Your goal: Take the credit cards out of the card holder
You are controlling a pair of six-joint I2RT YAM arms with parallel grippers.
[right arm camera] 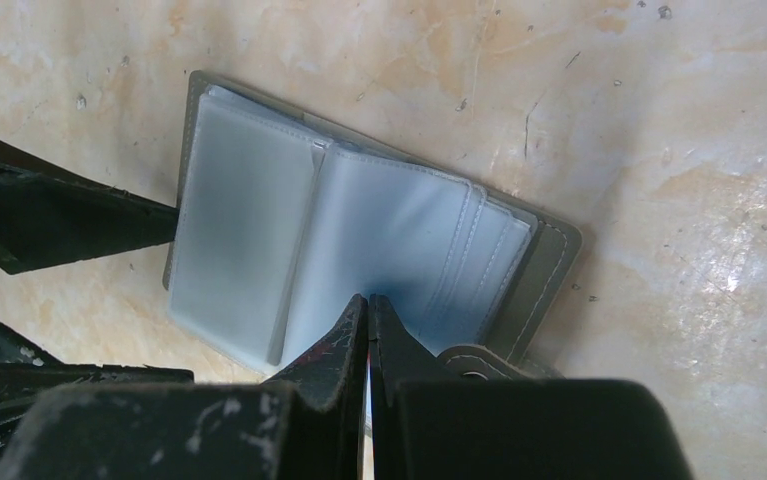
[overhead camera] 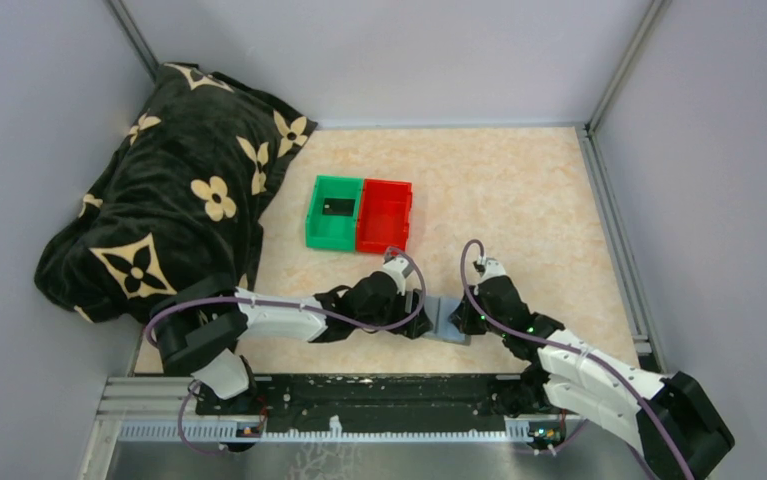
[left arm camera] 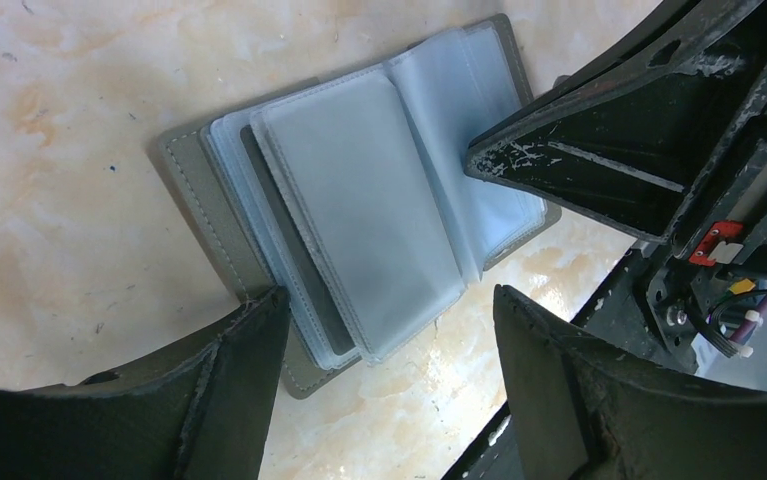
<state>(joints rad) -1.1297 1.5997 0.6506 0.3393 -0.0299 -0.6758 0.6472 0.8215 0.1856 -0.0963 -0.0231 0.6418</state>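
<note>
The card holder (overhead camera: 448, 323) lies open on the table between my two grippers, its clear sleeves fanned out (left arm camera: 359, 210) (right arm camera: 259, 240). A dark strip (left arm camera: 277, 215) shows under the top sleeve; I cannot tell if it is a card. One dark credit card (overhead camera: 338, 207) lies in the green bin. My left gripper (overhead camera: 417, 306) (left arm camera: 391, 300) is open and empty, its fingers straddling the holder's near edge. My right gripper (overhead camera: 467, 318) (right arm camera: 369, 298) is shut, its tip pressing down on the sleeves near the fold; it also shows in the left wrist view (left arm camera: 579, 150).
A green bin (overhead camera: 311, 215) and a red bin (overhead camera: 407, 215) stand side by side beyond the holder. A black blanket with cream flowers (overhead camera: 169, 200) is heaped at the back left. Grey walls enclose the table.
</note>
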